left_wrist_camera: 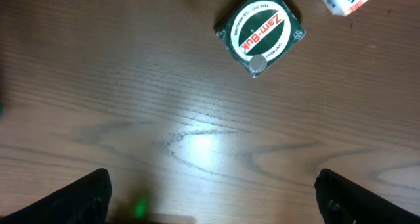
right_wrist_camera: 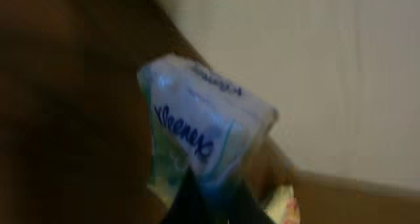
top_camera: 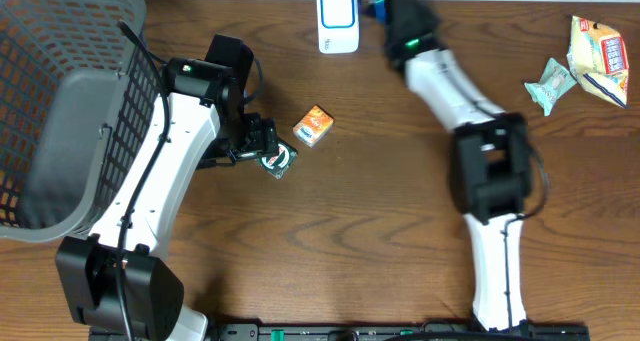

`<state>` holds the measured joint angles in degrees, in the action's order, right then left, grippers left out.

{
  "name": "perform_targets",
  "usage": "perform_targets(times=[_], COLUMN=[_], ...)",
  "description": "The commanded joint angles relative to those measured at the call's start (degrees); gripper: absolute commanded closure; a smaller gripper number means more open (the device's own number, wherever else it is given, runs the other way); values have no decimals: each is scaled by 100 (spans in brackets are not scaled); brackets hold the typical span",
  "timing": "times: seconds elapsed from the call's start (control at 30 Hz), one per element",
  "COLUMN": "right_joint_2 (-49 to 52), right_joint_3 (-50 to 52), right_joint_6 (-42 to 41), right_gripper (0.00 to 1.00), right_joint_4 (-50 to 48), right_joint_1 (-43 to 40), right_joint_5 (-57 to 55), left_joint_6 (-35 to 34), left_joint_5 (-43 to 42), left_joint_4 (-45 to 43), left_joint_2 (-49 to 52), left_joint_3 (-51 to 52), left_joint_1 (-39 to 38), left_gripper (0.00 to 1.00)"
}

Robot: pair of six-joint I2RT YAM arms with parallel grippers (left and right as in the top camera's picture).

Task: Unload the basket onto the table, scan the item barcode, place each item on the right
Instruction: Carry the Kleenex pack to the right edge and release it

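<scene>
Kleenex pack (right_wrist_camera: 203,129) is clamped in your right gripper (top_camera: 380,3), just beside the white scanner (top_camera: 338,19) at the table (top_camera: 380,241) edge. Your left gripper (left_wrist_camera: 210,198) hangs spread wide over bare wood, with a Zam-Buk tin (left_wrist_camera: 259,30) near it.

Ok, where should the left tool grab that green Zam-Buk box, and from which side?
Probably from straight above, across two opposite straight edges. The Zam-Buk box lies flat, label up, turned cornerwise to the open left tool, so the tool would need turning to square up first.
</scene>
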<state>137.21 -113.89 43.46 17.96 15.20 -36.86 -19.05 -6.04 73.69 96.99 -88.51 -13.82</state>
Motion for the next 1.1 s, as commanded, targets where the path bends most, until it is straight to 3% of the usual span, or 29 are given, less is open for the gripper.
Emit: perform_targets(times=[0.0,0.2,0.23,0.3,0.33,0.37,0.6,0.8,0.93,1.07], right_joint_2=[-693,-713,-713,-713,-713,-713,-713,-713,-734,-734], right_joint_3=[-90,-83,-83,-83,-81,-81,-81,-81,-81,-81], right_joint_6=[-1263,-1825,-2006,-2267,-2555,-2699,-2850,-2962,-3805,-4024], right_gripper=[99,95,85,43,16,1,1,1,1,1], right_joint_4=[616,1626,1727,1882,1991,2035,2280,2284,2280,2282], right_joint_1=[-898,-1912,-2057,-2284,-2457,-2524,-2490,-1967,-1440,-973], right_joint_5=[-267,-564,-566,-566,-555,-481,962,2177,3886,5643], left_joint_6=[37,37,37,37,37,37,37,37,37,37], left_joint_5=[11,11,11,11,11,11,11,11,11,11], left_joint_4=[44,44,44,44,44,44,42,44,42,44], left_joint_2=[22,22,22,22,22,22,22,22,22,22], left_joint_3=[-61,-61,-61,-61,-61,-61,-61,-61,-61,-61], left_joint_1=[0,0,0,0,0,0,0,0,0,0], left_gripper=[2,2,2,2,2,2,2,2,2,2])
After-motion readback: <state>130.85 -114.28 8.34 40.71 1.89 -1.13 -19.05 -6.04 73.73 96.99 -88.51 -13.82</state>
